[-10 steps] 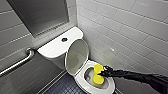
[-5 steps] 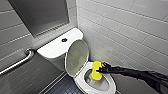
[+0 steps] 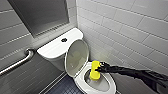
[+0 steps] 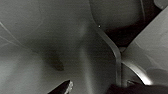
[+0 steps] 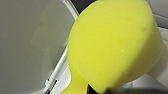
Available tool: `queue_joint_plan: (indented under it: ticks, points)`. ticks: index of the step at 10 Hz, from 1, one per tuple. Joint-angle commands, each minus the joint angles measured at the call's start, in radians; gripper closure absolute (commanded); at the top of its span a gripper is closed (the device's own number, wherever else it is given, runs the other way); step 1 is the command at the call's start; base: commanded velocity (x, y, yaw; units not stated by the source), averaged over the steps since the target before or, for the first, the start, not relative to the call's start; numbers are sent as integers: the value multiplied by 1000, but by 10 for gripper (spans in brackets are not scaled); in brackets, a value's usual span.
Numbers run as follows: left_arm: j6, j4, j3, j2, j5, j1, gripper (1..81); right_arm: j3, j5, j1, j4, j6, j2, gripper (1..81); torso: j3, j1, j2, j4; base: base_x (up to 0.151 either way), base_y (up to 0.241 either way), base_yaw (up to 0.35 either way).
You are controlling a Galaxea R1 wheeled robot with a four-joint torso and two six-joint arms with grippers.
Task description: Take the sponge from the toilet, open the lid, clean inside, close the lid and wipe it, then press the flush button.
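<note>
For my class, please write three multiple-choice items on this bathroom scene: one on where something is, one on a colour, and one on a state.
1. Where is the sponge?
A. On the floor
B. Down in the toilet bowl, held by the right gripper
C. Lying on the wall rail

2. What colour is the flush button?
A. Dark
B. Red
C. Yellow

3. What state is the lid in?
A. Shut flat over the bowl
B. Raised, standing up in front of the tank
C. Taken off and lying on the floor

Answers:
1. B, as the head view shows the yellow sponge reaching into the bowl from the end of the right arm.
2. A, as the button is a dark spot on the white tank top.
3. B, as the lid's underside faces the open bowl.
</note>
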State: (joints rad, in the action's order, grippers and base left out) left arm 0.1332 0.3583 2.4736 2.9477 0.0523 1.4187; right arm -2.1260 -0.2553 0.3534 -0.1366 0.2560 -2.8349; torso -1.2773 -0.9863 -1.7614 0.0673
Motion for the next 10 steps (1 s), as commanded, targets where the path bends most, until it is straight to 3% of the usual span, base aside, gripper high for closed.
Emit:
queue_joint_plan:
  ticks: [1,4,10]
  points:
    - [-1,-13,-13,5,73,26,10,-102,-16,-168,-28,32,-91,811,0,0,0,0,0,0,0]
    - [0,-36,-13,1,78,32,10,-208,-4,-161,-31,42,-142,811,0,0,0,0,0,0,0]
    - [0,-62,-37,-13,78,53,10,-215,71,-101,-43,167,-108,811,0,0,0,0,0,0,0]
